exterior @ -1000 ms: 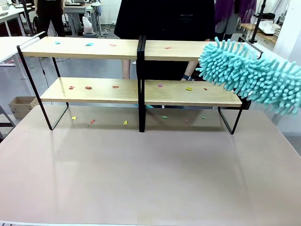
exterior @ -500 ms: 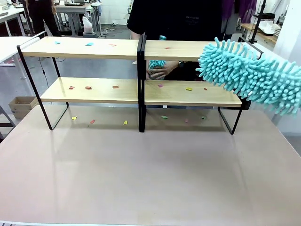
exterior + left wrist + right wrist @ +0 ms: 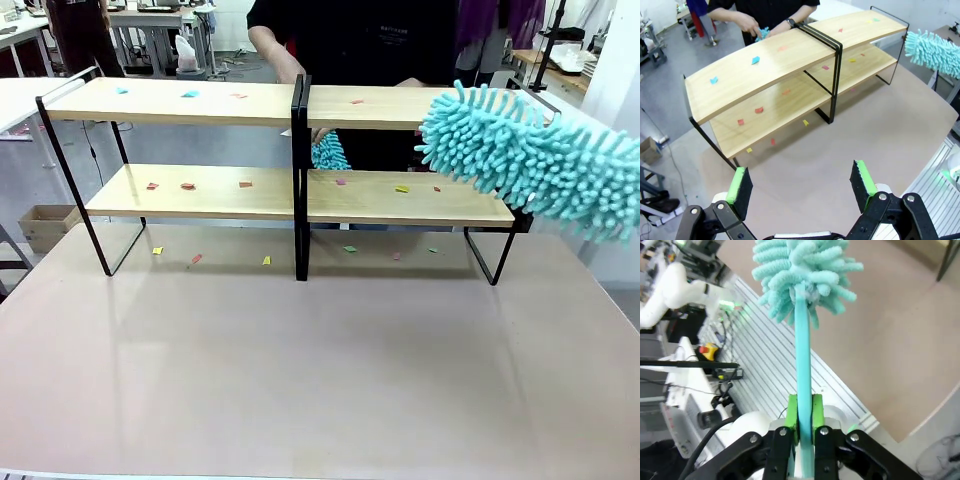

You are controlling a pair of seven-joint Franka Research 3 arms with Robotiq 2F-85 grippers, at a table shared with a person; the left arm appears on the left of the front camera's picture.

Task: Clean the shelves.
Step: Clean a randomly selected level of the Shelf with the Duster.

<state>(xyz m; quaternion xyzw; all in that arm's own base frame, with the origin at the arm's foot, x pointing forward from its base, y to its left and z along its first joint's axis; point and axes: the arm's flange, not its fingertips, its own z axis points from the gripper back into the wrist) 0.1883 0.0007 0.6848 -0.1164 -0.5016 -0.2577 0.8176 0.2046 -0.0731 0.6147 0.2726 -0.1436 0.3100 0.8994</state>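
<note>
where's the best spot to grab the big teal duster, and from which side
Grip the duster by its bare handle, coming from the tail end, opposite the fluffy head. The handle is straight and narrow; the soft strands would likely squash. The right gripper is shut on it this way.

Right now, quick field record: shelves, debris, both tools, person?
shelves: two-tier rack, upright at far side of the table
scraps: small coloured bits on upper boards, lower boards and the tabletop under the rack
right tool: shut on handle of large teal duster; head beside rack's right end
left tool: open, empty, above the table
person: behind rack, small teal duster by the centre post
</note>
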